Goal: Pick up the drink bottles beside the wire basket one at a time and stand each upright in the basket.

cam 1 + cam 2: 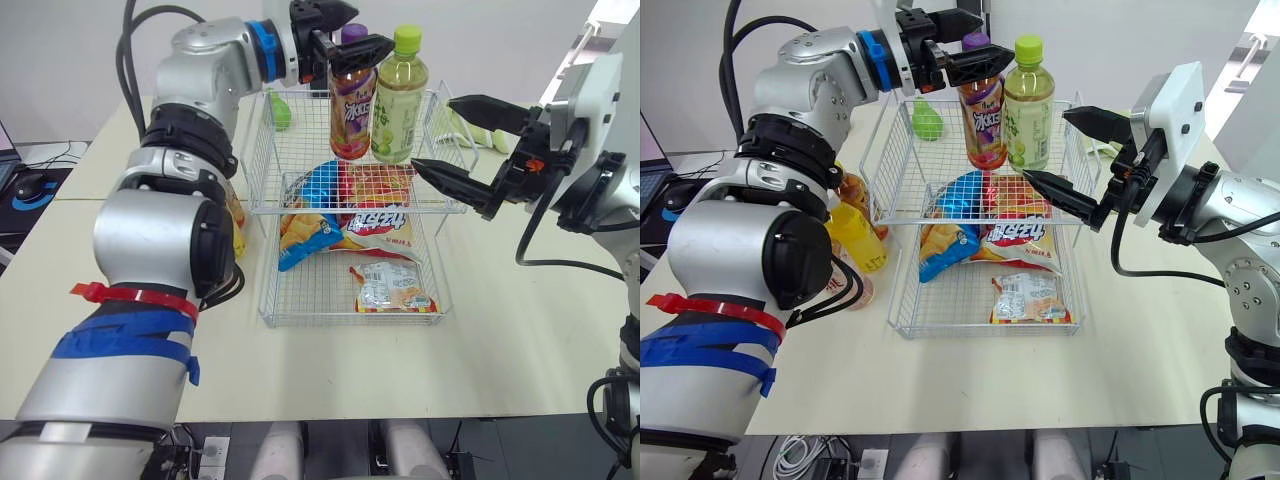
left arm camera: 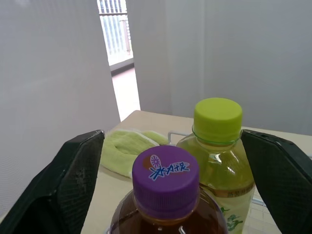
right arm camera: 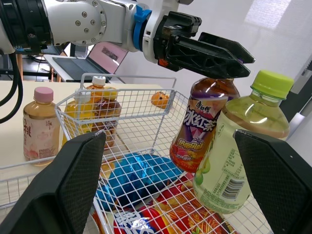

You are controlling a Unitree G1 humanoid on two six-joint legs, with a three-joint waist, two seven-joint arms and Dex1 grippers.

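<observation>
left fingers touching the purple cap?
Apart. Left wrist view: purple cap sits between the spread left fingers, with a visible gap to each.

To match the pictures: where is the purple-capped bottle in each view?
Left eye view: purple-capped bottle, top centre.
Right eye view: bottle, top centre.
Left wrist view: its cap, nearer than the green-capped bottle.
Right wrist view: bottle, under the left claw.
Shared landmark: that green-capped bottle, next to it.

Bright, even indoor light.
Daylight glares white through the far window (image 2: 114,29); faint, soft shadows lie beneath the wire basket (image 1: 350,322).
</observation>
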